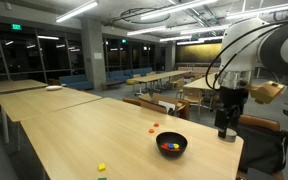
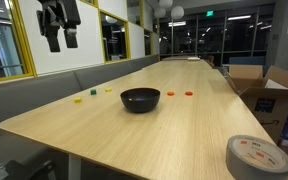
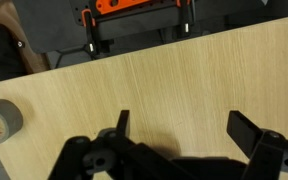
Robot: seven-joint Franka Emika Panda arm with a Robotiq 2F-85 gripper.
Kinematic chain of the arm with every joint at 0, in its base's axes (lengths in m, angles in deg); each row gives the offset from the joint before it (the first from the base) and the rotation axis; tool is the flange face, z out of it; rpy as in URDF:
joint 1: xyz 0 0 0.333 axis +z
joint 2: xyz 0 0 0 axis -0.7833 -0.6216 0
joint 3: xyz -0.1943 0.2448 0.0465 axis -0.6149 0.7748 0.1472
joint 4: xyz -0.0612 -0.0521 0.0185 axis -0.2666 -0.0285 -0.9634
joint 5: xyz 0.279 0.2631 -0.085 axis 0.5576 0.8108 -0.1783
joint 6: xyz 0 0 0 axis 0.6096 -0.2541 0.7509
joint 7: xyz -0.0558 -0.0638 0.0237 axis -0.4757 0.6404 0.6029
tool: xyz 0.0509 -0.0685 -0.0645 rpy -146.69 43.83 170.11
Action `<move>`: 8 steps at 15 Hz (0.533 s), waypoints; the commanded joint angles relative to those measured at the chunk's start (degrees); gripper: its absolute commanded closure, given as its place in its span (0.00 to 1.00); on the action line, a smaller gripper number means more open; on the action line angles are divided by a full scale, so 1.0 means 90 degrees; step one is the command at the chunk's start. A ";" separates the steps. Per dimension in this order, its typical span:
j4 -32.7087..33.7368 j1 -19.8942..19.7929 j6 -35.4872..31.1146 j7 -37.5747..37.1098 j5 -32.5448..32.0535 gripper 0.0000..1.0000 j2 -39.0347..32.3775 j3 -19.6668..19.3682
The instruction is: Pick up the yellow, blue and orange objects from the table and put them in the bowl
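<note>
The black bowl (image 1: 171,151) (image 2: 140,104) stands on the pale wooden table (image 1: 74,125) (image 2: 184,125). In an exterior view a blue piece (image 1: 165,144) and an orange-red piece (image 1: 172,147) lie inside it. Two orange pieces (image 1: 149,129) (image 2: 171,94) rest on the table just beyond the bowl. A yellow piece (image 1: 101,167) (image 2: 93,93) lies further off, near the table edge. My gripper (image 1: 224,133) (image 2: 63,44) (image 3: 184,130) hangs well above the table, away from the bowl. It is open, with only bare wood between its fingers (image 3: 246,130).
A small green piece (image 2: 78,99) lies beside the yellow one. A grey roll of tape (image 2: 256,157) (image 3: 2,120) sits at one table corner. Cardboard boxes (image 2: 264,90) stand next to the table, and more tables and chairs (image 1: 159,80) fill the room behind.
</note>
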 commanded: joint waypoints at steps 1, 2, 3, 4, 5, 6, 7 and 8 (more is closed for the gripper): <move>-0.0264 -0.0154 0.0233 0.0334 0.0222 0.00 0.0750 -0.0112; -0.0309 -0.0173 0.0268 0.0366 0.0234 0.00 0.0853 -0.0138; -0.0362 -0.0197 0.0295 0.0391 0.0239 0.00 0.0947 -0.0160; -0.0177 -0.0269 0.0390 0.0331 0.0241 0.00 0.0857 -0.0149; -0.0197 -0.0285 0.0271 0.0291 0.0165 0.00 0.0635 0.0007; -0.0197 -0.0316 0.0296 0.0292 0.0170 0.00 0.0690 -0.0005; -0.0196 -0.0336 0.0303 0.0294 0.0173 0.00 0.0721 -0.0009; -0.0196 -0.0347 0.0305 0.0294 0.0175 0.00 0.0732 -0.0011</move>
